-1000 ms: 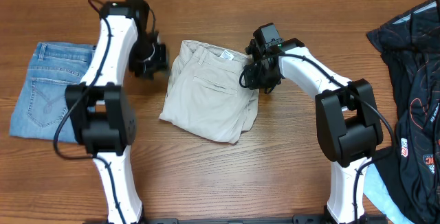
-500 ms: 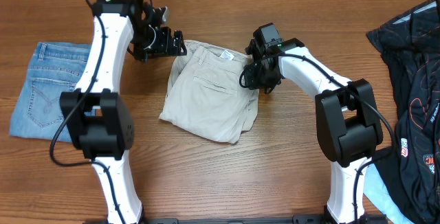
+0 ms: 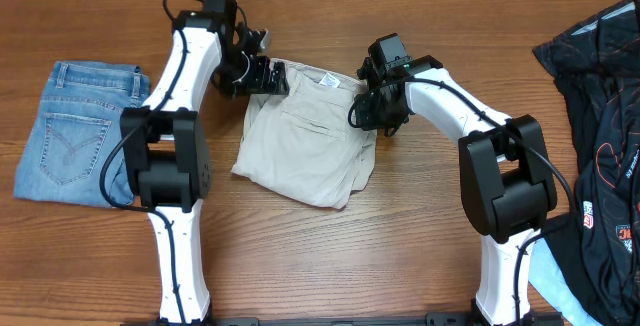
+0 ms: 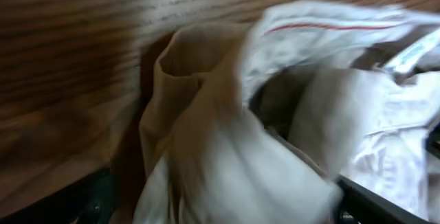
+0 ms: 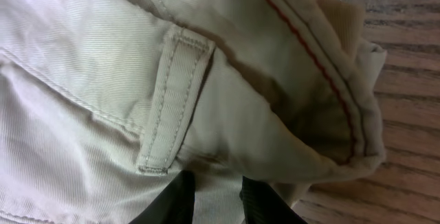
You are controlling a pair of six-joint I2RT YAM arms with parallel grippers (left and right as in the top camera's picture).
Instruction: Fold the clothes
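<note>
Wooden tabletop (image 3: 400,256) carries the beige shorts (image 3: 305,141) at its centre, lying rumpled. Your left gripper (image 3: 270,74) stands wide open and empty, straddling the waistband corner at the shorts' 11 o'clock. Your right gripper (image 3: 374,114), at 2 o'clock, seems nipped narrowly on the other corner, though the wrist view is tight. Soft, light, limp cotton: take the thick stitched waistband, not loose cloth.

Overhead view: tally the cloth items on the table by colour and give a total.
Beige shorts: 1
Light-blue jeans: 1
Black printed garment: 1
Pale blue cloth, mostly hidden at the lower right: 1
Total: 4
</note>
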